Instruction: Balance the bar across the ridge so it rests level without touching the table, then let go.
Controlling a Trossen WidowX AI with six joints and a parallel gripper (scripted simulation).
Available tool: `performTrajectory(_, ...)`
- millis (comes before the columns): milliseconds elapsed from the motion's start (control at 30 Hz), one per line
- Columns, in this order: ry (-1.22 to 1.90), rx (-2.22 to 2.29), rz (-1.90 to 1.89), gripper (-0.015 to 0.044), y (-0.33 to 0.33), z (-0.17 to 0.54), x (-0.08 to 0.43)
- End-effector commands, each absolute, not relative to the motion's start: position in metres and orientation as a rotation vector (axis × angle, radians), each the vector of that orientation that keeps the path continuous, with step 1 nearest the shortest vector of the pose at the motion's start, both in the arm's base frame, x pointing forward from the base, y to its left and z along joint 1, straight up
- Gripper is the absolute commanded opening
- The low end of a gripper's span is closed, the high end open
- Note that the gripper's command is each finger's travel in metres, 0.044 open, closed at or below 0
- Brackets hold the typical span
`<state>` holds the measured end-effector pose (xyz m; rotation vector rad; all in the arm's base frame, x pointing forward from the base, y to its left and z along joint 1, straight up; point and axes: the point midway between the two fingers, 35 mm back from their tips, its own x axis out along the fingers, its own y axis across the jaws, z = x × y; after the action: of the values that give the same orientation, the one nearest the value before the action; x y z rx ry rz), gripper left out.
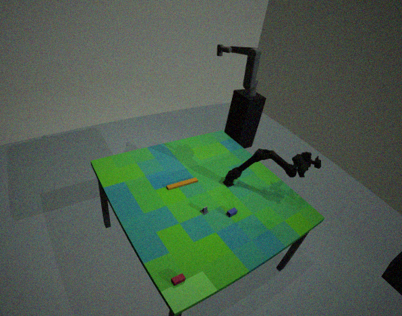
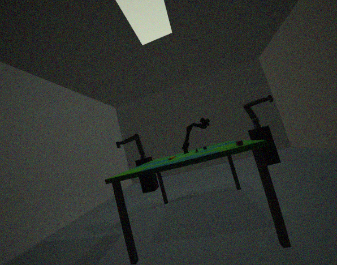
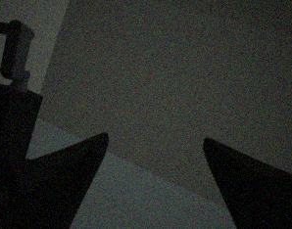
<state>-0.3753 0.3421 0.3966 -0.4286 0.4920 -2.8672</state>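
An orange bar (image 1: 182, 183) (image 2: 172, 157) lies flat on the patchwork table (image 1: 191, 253) (image 2: 191, 162). A small grey ridge (image 1: 204, 211) (image 2: 196, 150) stands on the table, apart from the bar, with nothing on it. My gripper (image 1: 318, 162) (image 3: 155, 140) is open and empty. In the top view it hangs high at the right, far from the bar and the ridge. In the wrist view its two dark fingertips stand wide apart, with only wall and floor behind them; neither bar nor ridge shows there.
A blue block (image 1: 231, 212) (image 2: 204, 148) lies near the ridge. A red block (image 1: 178, 279) (image 2: 239, 142) lies near a table corner. Another arm (image 1: 251, 67) (image 3: 15, 51) stands on a black pedestal (image 1: 245, 117) beyond the table edge; the exterior view shows two such arms.
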Motion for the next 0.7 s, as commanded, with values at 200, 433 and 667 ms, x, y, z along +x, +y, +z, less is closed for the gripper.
performTrajectory(200, 0.492, -0.397, -2.956, 0.0315, 0.369, 0.395, -0.345)
performTrajectory(433, 0.432, -0.374, -3.07, 0.0315, 0.397, 0.398, -0.308)
performTrajectory(667, 0.379, -0.358, -3.209, 0.0315, 0.428, 0.398, -0.268)
